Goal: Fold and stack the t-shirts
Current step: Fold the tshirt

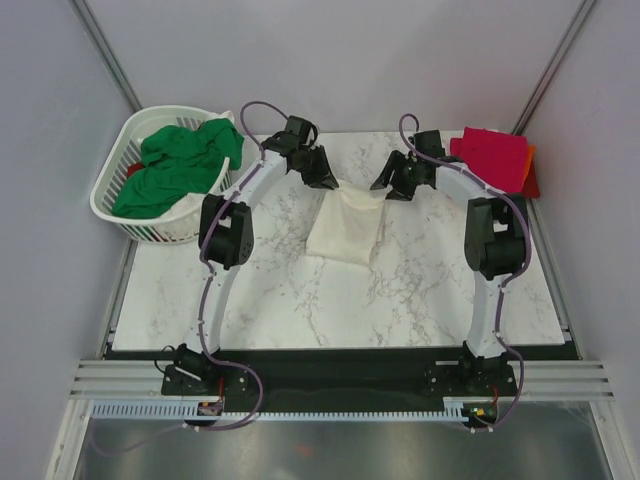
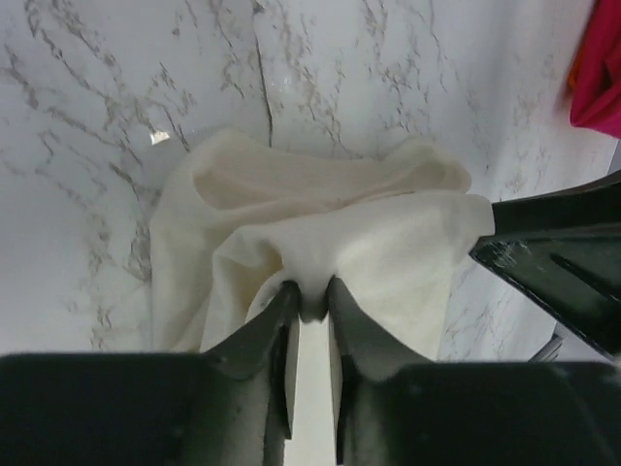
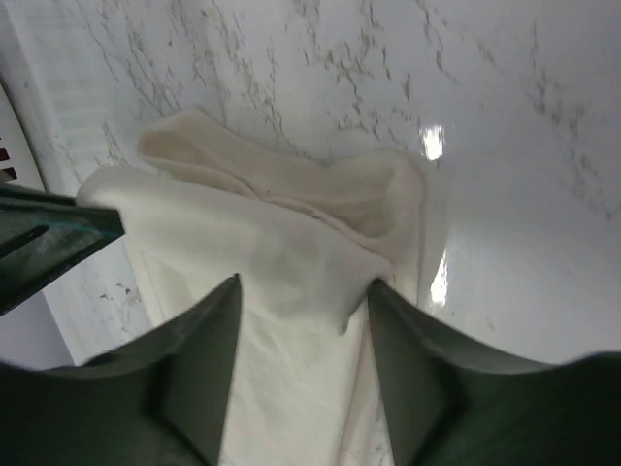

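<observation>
The cream-white t-shirt (image 1: 345,230) lies folded in the middle of the marble table, its far edge raised between both grippers. My left gripper (image 1: 326,180) (image 2: 312,293) pinches a small fold of that cream cloth (image 2: 320,209) between its nearly closed fingertips. My right gripper (image 1: 388,186) (image 3: 303,286) stands open, jaws wide apart, with the cream cloth (image 3: 291,243) lying loose between and under them. A bright green t-shirt (image 1: 180,160) fills the basket. A crimson-pink t-shirt (image 1: 492,158) rests on an orange one (image 1: 529,155) at the far right corner.
The white slotted laundry basket (image 1: 115,210) stands at the table's far left corner. The table (image 1: 300,300) ends in a black strip near the arm bases. The right gripper's finger (image 2: 563,257) shows close beside the left one.
</observation>
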You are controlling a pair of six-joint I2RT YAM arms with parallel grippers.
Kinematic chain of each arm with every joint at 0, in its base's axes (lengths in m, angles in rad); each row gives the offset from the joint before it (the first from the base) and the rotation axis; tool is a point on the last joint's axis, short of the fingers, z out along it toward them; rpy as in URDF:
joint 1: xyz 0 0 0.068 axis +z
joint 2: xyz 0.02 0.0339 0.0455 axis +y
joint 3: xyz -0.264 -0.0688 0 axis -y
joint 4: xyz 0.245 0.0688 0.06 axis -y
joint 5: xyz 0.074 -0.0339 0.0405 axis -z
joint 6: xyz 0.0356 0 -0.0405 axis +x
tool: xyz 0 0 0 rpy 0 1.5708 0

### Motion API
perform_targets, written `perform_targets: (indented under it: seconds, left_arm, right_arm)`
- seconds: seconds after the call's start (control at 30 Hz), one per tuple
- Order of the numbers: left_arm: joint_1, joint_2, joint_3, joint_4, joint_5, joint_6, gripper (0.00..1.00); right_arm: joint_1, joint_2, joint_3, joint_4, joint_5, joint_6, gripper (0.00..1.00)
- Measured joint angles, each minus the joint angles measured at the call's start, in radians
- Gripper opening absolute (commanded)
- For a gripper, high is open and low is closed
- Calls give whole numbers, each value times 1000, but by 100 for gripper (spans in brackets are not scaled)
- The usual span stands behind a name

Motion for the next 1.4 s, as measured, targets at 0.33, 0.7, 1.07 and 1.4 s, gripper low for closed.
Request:
perform_targets:
  seconds: [0.33,0.7,1.07,1.4]
  left_arm:
    - [66,168,209,-12,58,-27,100]
    - [66,-267,-98,28,-25,5,55]
    - [-133,-460,-741,213,-46,20,37]
    - [-103,-406,-933,397,6,-2,32]
  right_arm:
    - [-20,43,269,-27,35,-9,86]
    - [-1,-237,22,167,-131,0,0]
    - [0,198,7,364,-410,95,0]
    - [-61,320,9,540,-539,177,0]
